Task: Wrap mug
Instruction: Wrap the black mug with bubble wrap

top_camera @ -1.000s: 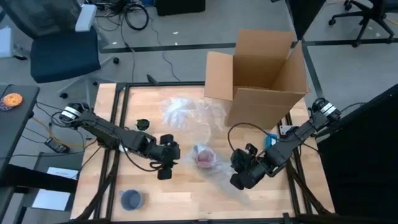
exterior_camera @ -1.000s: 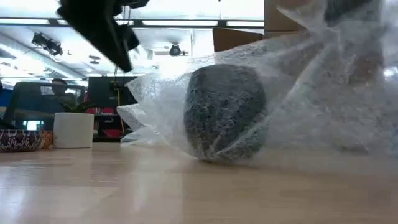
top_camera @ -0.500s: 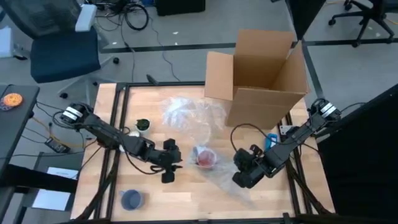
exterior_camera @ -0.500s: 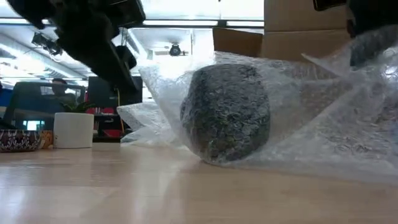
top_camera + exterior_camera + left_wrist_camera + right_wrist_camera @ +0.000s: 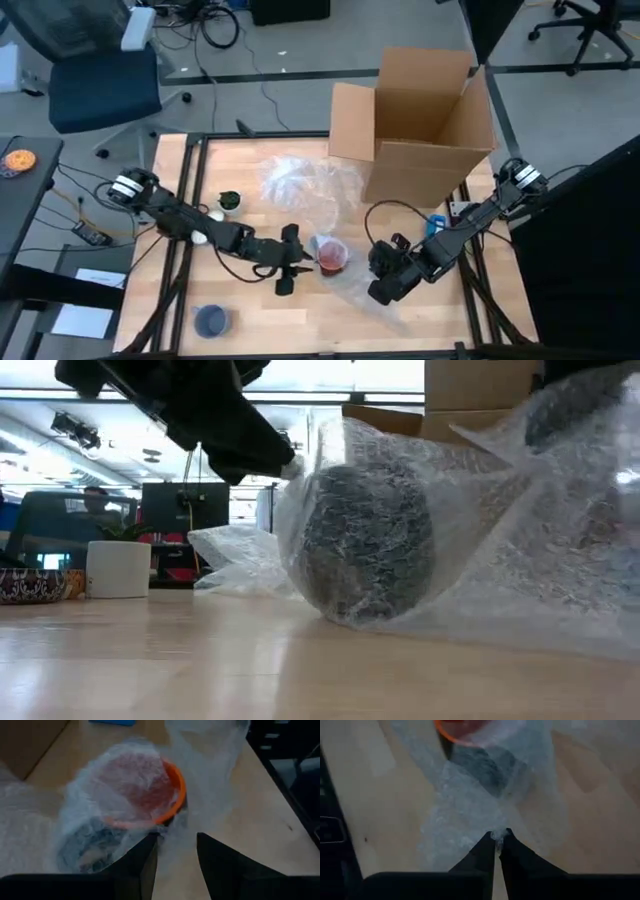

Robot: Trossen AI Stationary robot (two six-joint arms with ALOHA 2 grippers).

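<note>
A dark mug (image 5: 330, 255) with an orange rim (image 5: 172, 795) stands upright on the table, under a sheet of clear bubble wrap (image 5: 480, 530). In the low view the mug (image 5: 365, 540) shows through the wrap. My left gripper (image 5: 292, 262) is open just left of the mug, with the wrap (image 5: 177, 837) in the gap between its fingers. My right gripper (image 5: 385, 282) is to the mug's right, shut on the wrap. My left gripper comes in slanting down from the table's left. One fingertip (image 5: 289, 465) meets the wrap over the upper side of the mug near its rim. The fingers are not closed on it. My right gripper pinches a bunched bit of the wrap (image 5: 496, 835) between its two fingertips, on the side of the sheet away from the mug. The wrap runs from there up over the mug, raised off the table.
An open cardboard box (image 5: 420, 120) stands at the far right. A second heap of bubble wrap (image 5: 295, 180) lies behind the mug. A small dark-green object (image 5: 230, 200) sits at the left and a blue-grey round object (image 5: 210, 320) at the near left.
My left gripper has moved toward the table's right edge, up to the mug. The wrap on the right gripper's side sank and then rose again, and now stands higher over the mug.
</note>
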